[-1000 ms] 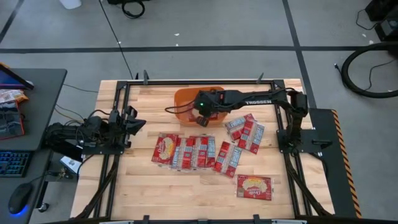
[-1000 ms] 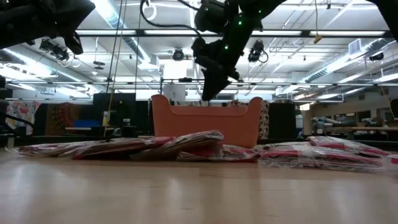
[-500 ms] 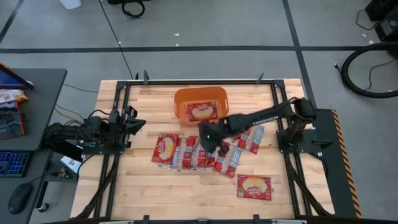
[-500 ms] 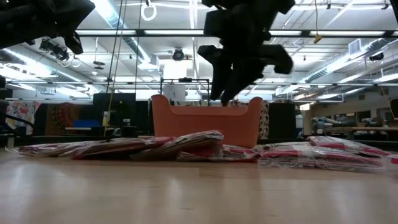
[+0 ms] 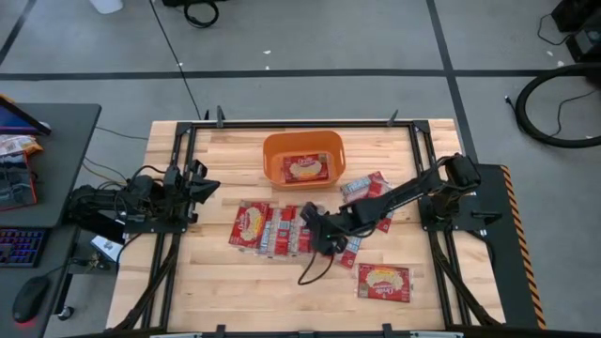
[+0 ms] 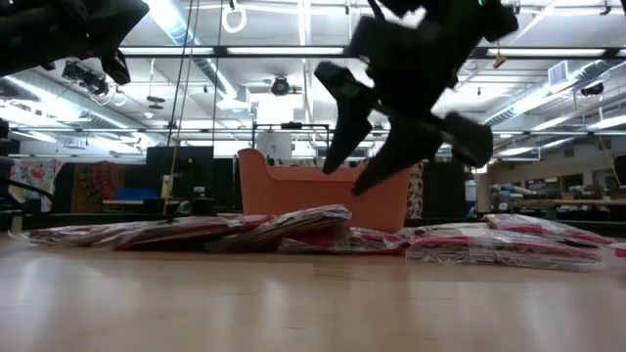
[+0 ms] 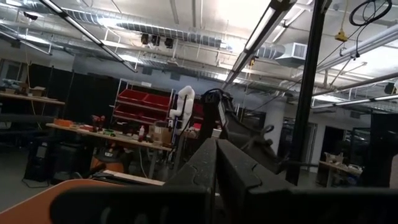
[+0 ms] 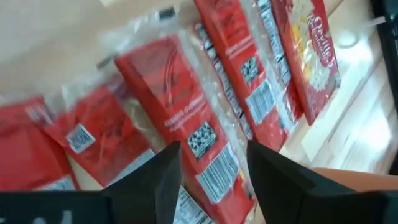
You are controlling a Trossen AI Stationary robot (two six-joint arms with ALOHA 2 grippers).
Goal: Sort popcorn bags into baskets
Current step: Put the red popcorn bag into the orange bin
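The orange basket [image 5: 270,152] stands at the table's far middle and holds one red popcorn bag [image 5: 306,169] lying flat inside. A row of several red bags [image 5: 254,226] lies overlapping on the wood just near of it. More bags [image 5: 368,192] lie to the right, and a single bag [image 5: 383,281] sits toward the near edge. My right gripper [image 5: 317,233] hangs open above the right part of the row, touching nothing. In its wrist view it [image 8: 214,177] stands over a red bag with a barcode [image 8: 180,118]. My left gripper [image 5: 205,188] is parked, shut, at the table's left.
The low view shows the basket [image 6: 313,191] behind the flat heap of bags [image 6: 284,227], with my right gripper [image 6: 344,176] above them. A black cable [image 5: 315,268] on my right arm loops in the air above the table. Metal frame rails run along the table's edges. A desk with a keyboard stands left of the table.
My right gripper has swung from above the basket toward the near edge, coming over the row of bags and lower, with its fingers tipped more slanting. The bag lying in the basket, hidden under the gripper a second ago, now shows.
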